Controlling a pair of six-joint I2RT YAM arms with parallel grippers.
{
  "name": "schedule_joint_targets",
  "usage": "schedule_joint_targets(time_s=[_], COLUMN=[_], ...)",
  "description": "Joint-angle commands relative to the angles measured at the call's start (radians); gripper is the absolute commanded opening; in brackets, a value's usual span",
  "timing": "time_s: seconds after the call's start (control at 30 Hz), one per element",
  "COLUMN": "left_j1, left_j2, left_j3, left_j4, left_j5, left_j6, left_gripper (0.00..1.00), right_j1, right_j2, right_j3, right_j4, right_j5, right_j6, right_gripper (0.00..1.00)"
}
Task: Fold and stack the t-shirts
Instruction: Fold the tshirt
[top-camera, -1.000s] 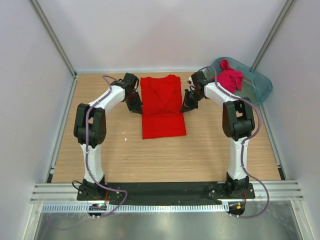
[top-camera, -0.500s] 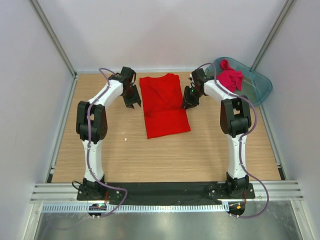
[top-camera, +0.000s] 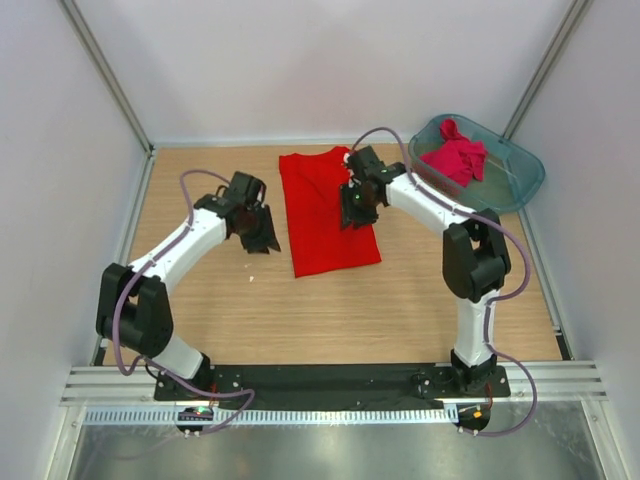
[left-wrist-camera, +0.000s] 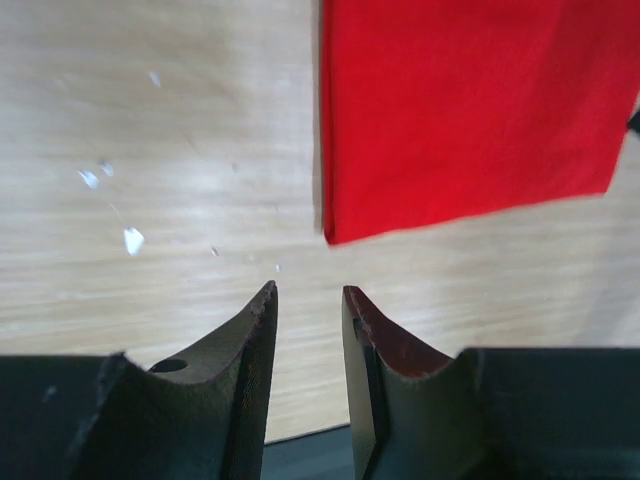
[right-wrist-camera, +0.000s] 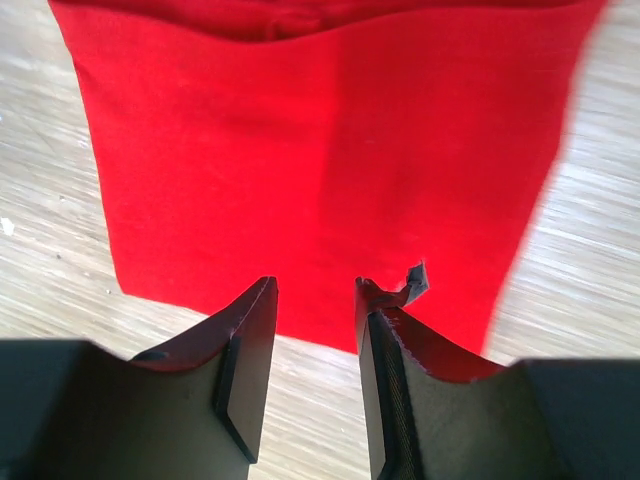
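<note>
Two tees: red tee (top-camera: 325, 225) folded lengthwise mid-table, crimson tee (top-camera: 455, 158) in tub (top-camera: 520, 178) at 2 o'clock. Left jaws & right jaws narrowly parted, empty. Probably best: pinch 6 o'clock corners evenly, lift w/o dragging.

the left gripper (top-camera: 262, 243) has let go of the red t-shirt (top-camera: 322, 235), its jaws now parted and empty, and slid toward 6 o'clock over bare table (top-camera: 215, 295), just off the shirt's 7 o'clock corner. the right gripper (top-camera: 352, 215) has also opened and moved toward 9 o'clock, over the cloth. the shirt's near hem has swung slightly, so it lies tilted.
</note>
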Motion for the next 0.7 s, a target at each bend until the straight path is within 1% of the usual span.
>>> schedule_joint_targets(time_s=[0.0,0.07,0.13,0.2,0.27,0.3,0.37,0.4,0.43,0.5,0.57,0.67], left_j1=[-0.07,-0.09,-0.11,-0.113,-0.113,-0.113,-0.113,-0.113,-0.112,-0.11,-0.109,-0.109], left_j2=[-0.041,-0.046,-0.041,-0.032,-0.017,-0.009,0.029,0.047,0.063,0.112,0.144,0.132], left_j3=[-0.088,-0.108,-0.131,-0.159,-0.179,-0.188,-0.18,-0.174,-0.164,-0.151,-0.131,-0.122], left_j4=[0.088,0.087,0.091,0.134,0.192,0.211,0.22,0.228,0.234,0.243,0.255,0.281], left_j5=[0.037,0.038,0.051,0.101,0.115,0.132,0.132,0.133,0.15,0.175,0.187,0.173], left_j6=[-0.057,-0.071,-0.083,-0.103,-0.118,-0.123,-0.121,-0.118,-0.121,-0.134,-0.155,-0.172], left_gripper=[0.33,0.33,0.37,0.4,0.44,0.46,0.47,0.48,0.48,0.49,0.49,0.45], right_j1=[0.034,0.037,0.034,0.029,0.012,0.003,-0.034,-0.052,-0.072,-0.138,-0.184,-0.207], right_j2=[0.034,0.071,0.08,0.047,0.016,-0.027,-0.085,-0.11,-0.162,-0.193,-0.213,-0.257], right_j3=[-0.025,-0.012,0.039,0.029,0.0,-0.055,-0.131,-0.204,-0.241,-0.315,-0.385,-0.442], right_j4=[0.089,0.121,0.075,0.061,0.031,0.029,0.054,0.064,0.096,0.135,0.161,0.21], right_j5=[0.063,0.063,0.087,0.092,0.06,0.041,-0.005,-0.018,-0.075,-0.153,-0.222,-0.235], right_j6=[0.012,0.023,0.023,0.02,0.01,-0.003,-0.013,-0.017,-0.017,-0.003,0.0,0.0], right_gripper=[0.43,0.43,0.44,0.44,0.46,0.49,0.52,0.56,0.59,0.63,0.63,0.55])
